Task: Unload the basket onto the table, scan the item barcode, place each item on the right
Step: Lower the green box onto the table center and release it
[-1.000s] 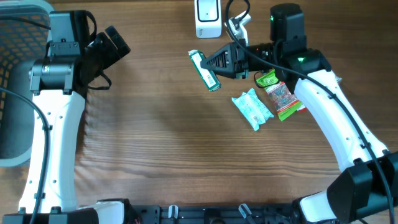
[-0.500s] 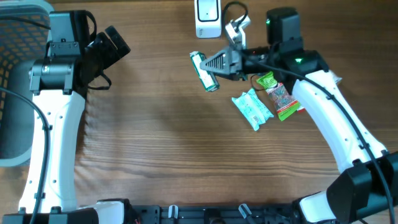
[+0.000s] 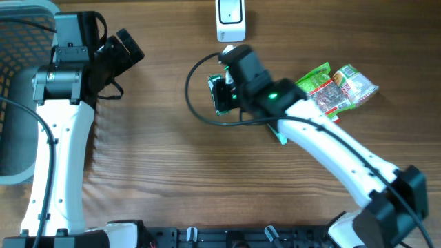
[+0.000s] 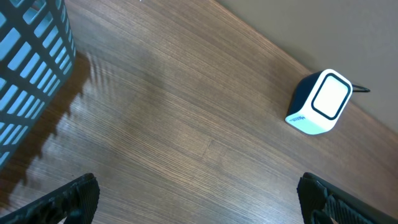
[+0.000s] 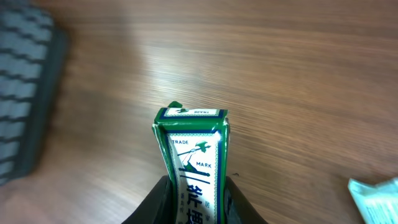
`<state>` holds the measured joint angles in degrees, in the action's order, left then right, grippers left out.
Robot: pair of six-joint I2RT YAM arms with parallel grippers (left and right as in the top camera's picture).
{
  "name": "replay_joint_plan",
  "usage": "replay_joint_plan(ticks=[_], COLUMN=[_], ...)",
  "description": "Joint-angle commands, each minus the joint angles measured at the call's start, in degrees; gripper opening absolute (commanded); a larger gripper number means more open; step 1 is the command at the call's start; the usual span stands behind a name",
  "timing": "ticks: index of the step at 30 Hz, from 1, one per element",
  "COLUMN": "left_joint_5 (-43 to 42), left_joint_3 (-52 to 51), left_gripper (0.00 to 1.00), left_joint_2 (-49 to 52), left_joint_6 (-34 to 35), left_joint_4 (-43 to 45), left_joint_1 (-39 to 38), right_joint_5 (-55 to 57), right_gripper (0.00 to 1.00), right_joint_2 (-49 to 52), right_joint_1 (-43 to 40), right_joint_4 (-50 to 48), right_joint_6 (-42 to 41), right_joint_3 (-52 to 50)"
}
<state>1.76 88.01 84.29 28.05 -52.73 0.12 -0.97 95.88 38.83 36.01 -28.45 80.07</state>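
Note:
The item is a slim green-and-white box (image 5: 193, 155) with "TRADE MARK" printed on it. My right gripper (image 5: 194, 198) is shut on its lower part, and it stands up over the wood. From overhead the box (image 3: 218, 94) sticks out of the right gripper (image 3: 227, 94), just below the white barcode scanner (image 3: 230, 19) at the table's far edge. No barcode shows on the faces in view. My left gripper (image 4: 199, 199) hangs open over bare wood at the left, with the scanner (image 4: 320, 102) far off to its upper right.
A grey mesh basket (image 3: 17, 103) fills the left edge. Green-and-red snack packets (image 3: 334, 86) lie at the right. A pale blue packet (image 5: 376, 199) is mostly hidden under my right arm. A black cable (image 3: 196, 96) loops left of the box.
My right arm has swung round, so that its wrist now points left and covers the blue packet. The box is still held below the scanner. More of the snack packets now shows.

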Motion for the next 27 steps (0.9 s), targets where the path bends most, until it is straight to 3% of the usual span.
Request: replay_joint_plan(ticks=[1,4,13,14,17,19,23,25,27], left_joint_5=[-0.2,-0.2,-0.2,-0.2,-0.2,-0.2,-0.2,-0.2,-0.2], left_joint_3=[0.8,0.8,0.8,0.8,0.8,0.8,0.8,0.8,0.8], left_gripper=[1.00,1.00,1.00,1.00,1.00,1.00,1.00,1.00,1.00], left_joint_2=[-1.0,-1.0,-1.0,-1.0,-1.0,-1.0,-1.0,-1.0,-1.0], left_joint_6=[-1.1,-1.1,-1.1,-1.1,-1.1,-1.1,-1.1,-1.1,-1.1], left_joint_4=[0.1,0.1,0.1,0.1,0.1,0.1,0.1,0.1,0.1], left_joint_1=[0.3,0.3,0.3,0.3,0.3,0.3,0.3,0.3,0.3], right_joint_5=[11.9,11.9,6.7,5.9,4.0,3.5,3.5,3.7,3.4], right_gripper=[0.22,0.20,0.23,0.27,0.61,0.64,0.85,0.83,0.67], right_joint_2=[5.9,10.7,19.5,19.8,20.3,20.4,17.5,15.6,14.5], right_joint_1=[1.4,1.5,1.4,1.5,1.5,1.4,0.6,-0.2,-1.2], right_joint_4=[0.6,0.3,-4.5,-4.9,-4.9,-4.9,-4.7,-4.0,-3.2], right_joint_6=[-8.5,-13.7,-14.4,-16.2,-22.4,-22.0,-11.5,-10.8,-12.7], right_joint_3=[0.0,0.0,0.0,0.0,0.0,0.1,1.8,2.5,2.5])
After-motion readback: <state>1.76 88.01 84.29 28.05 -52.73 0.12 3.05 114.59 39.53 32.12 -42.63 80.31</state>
